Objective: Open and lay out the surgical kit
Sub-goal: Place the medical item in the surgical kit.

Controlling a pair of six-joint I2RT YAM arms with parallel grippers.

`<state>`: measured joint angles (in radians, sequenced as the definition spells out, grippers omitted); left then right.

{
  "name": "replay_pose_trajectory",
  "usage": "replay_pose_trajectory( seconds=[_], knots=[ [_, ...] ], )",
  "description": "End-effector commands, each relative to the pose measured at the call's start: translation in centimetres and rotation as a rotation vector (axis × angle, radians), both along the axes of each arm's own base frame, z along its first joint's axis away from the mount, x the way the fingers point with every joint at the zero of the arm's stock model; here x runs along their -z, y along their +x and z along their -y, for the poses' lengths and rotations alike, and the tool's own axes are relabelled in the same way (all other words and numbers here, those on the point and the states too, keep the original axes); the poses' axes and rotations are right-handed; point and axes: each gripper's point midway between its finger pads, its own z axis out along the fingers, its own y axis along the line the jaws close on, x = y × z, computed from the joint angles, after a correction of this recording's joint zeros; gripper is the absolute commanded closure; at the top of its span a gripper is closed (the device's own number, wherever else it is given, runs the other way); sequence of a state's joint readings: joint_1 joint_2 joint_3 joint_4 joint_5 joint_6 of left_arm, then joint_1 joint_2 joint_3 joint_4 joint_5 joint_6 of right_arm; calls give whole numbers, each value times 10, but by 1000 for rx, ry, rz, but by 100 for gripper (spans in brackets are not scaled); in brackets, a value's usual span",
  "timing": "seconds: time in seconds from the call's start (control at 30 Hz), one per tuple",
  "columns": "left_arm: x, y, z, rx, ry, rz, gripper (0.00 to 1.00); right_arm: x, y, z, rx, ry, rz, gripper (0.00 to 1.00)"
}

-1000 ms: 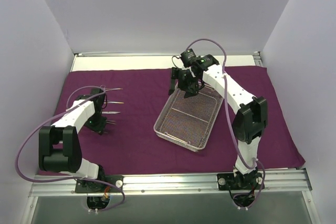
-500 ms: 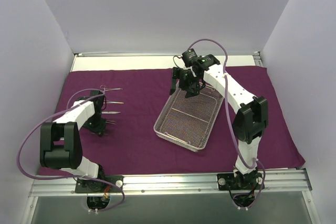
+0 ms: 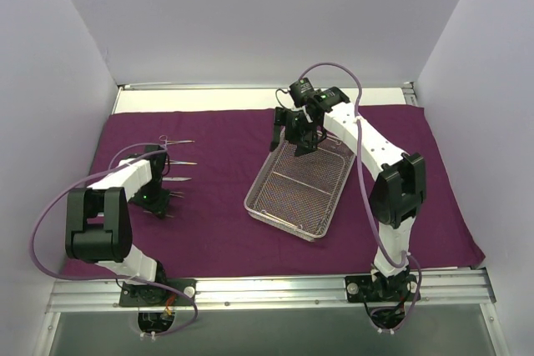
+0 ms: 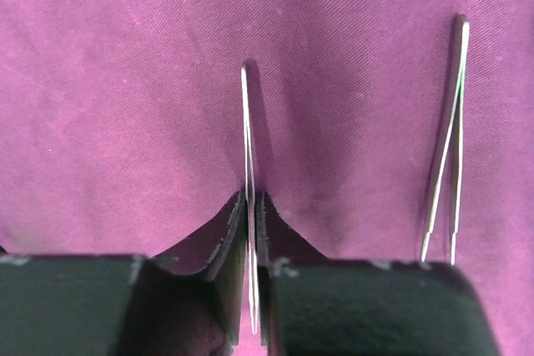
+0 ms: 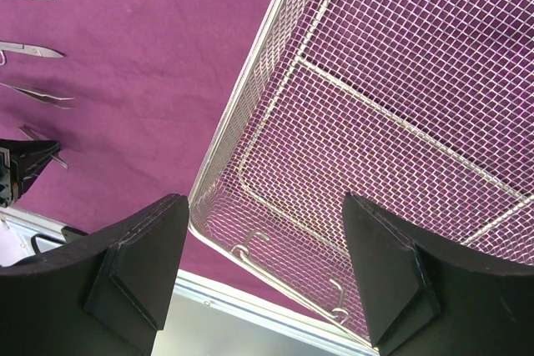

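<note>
The dark purple cloth wrap (image 3: 209, 231) lies spread flat over the table. On it, right of the middle, stands the silver wire-mesh tray (image 3: 300, 189), with nothing in it. Several thin silver instruments (image 3: 179, 162) lie in a column at the left. My left gripper (image 4: 252, 206) is low over the cloth at the nearest one, thin tweezers (image 4: 248, 147). Its jaws stand a hair apart around them, and slivers of cloth show beside the metal. A second pair of tweezers (image 4: 446, 164) lies just behind. My right gripper (image 5: 265, 206) hovers open above the tray's (image 5: 375, 122) far end, holding nothing.
White walls enclose the table on three sides. A bare white strip (image 3: 192, 99) runs behind the cloth. A metal rail (image 3: 275, 289) carrying both arm bases runs along the near edge. The tray's wire handle (image 5: 292, 277) faces that rail.
The left gripper's jaws have eased slightly apart around the tweezers on the cloth, and the left arm's elbow has shifted a little. The right arm has stayed over the tray.
</note>
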<state>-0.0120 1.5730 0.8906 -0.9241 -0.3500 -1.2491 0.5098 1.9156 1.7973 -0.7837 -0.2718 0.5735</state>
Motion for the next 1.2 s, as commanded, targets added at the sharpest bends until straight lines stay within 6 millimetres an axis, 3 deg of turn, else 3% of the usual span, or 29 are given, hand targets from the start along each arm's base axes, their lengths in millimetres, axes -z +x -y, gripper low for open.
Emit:
replay_pose_trajectory(
  seconds=[0.0, 0.4, 0.43, 0.73, 0.77, 0.87, 0.93, 1.0, 1.17],
  knots=[
    [4, 7, 1, -19, -12, 24, 83, 7, -4, 4, -3, -6, -32, 24],
    [6, 3, 3, -26, -23, 10, 75, 7, -6, 3, -4, -3, -33, 24],
    [7, 1, 3, -28, -23, 5, 70, 7, -5, 4, -1, -2, -32, 24],
    [5, -1, -2, -66, -35, 11, 68, 8, -5, 3, -1, 1, -34, 24],
    [4, -2, -3, -68, -35, 11, 63, 7, -5, 3, -2, 3, -33, 24],
    [0, -4, -1, -73, -42, 16, 54, 6, -5, 3, -5, 2, -27, 24],
    [-10, -6, 0, -75, -48, 38, 53, 4, -4, 3, -5, 1, -23, 24],
    [-19, -6, 1, -73, -52, 57, 44, 3, -2, 4, -4, -6, -12, 24],
    [-46, -1, 1, -57, -59, 118, 36, 4, 1, 8, 7, -19, -7, 24]
  ],
)
